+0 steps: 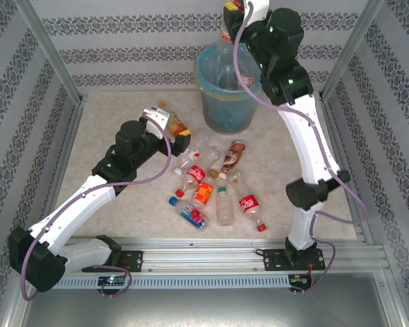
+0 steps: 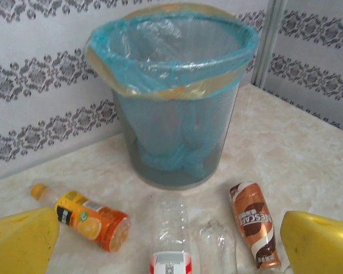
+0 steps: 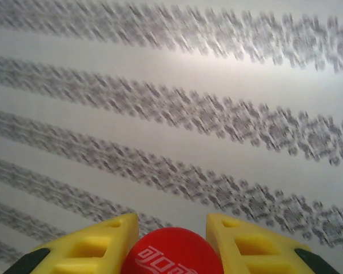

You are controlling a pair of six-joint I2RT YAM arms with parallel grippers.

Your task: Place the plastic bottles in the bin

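Striped wallpaper (image 1: pixel 123 54) closes in a pale marbled table (image 1: pixel 143 204), seen from above, where the bin (image 1: pixel 225 112) stands at the far side. The right gripper (image 1: pixel 235 12) is raised high over it with a clear bottle (image 1: pixel 226 39) hanging from its fingers, roughly above the bin's mouth. The other plastic bottles (image 1: pixel 203 193) lie scattered near the middle of the table. The left gripper (image 1: pixel 180 139) is held well above the table near them, facing the bin. From the left wrist, the left gripper (image 2: pixel 168 220) has its yellow fingers (image 2: pixel 20 242) spread wide and holds nothing. Ahead of it lie an orange-label bottle (image 2: pixel 91 220), a red-label bottle (image 2: pixel 170 228) and a brown-label bottle (image 2: pixel 252 222), with the bin (image 2: pixel 177 131) behind them. From the right wrist, against blurred wallpaper, the right gripper (image 3: pixel 171 228) is closed snugly on the bottle's red cap (image 3: pixel 171 254). The step in hand looks like the drop. To do it well, the bottle should hang plumb over the middle of the liner, not the rim. It should also be lowered somewhat before the fingers part, so it neither strikes the edge nor bounces out.
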